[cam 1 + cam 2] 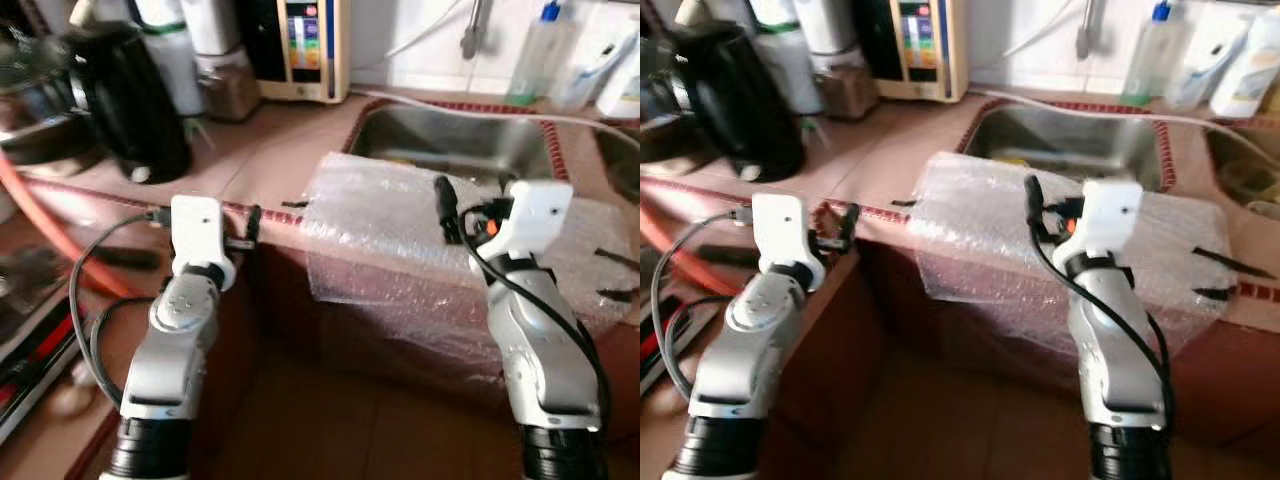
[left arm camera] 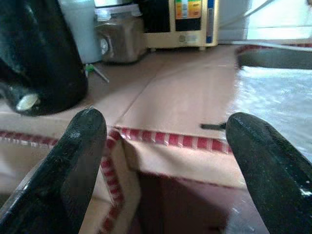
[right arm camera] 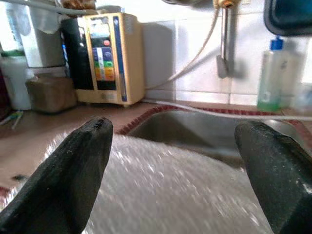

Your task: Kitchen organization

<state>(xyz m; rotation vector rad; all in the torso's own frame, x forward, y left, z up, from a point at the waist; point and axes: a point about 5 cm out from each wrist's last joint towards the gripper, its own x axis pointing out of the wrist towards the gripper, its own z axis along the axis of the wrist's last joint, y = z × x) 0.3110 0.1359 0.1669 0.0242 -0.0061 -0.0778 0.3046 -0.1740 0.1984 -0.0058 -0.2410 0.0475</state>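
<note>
Your left hand [image 2: 161, 146]: released, fingers spread, level with near table [image 1: 270, 150] edge, left of bubble wrap [image 1: 400, 230]. Your right hand [image 3: 175, 165]: released, fingers wide apart, hovering over wrap, grasping nothing. Wrap: draped over near table edge in front of sink [image 1: 450, 135], hanging down front. Black kettle [image 1: 125, 95] far left on table. Beige appliance [image 1: 310, 45] against far wall. Bottle [image 1: 535, 50] far right behind sink.

A steel sink [image 1: 450, 135] sits to the right of the black kettle [image 1: 125, 95].
</note>
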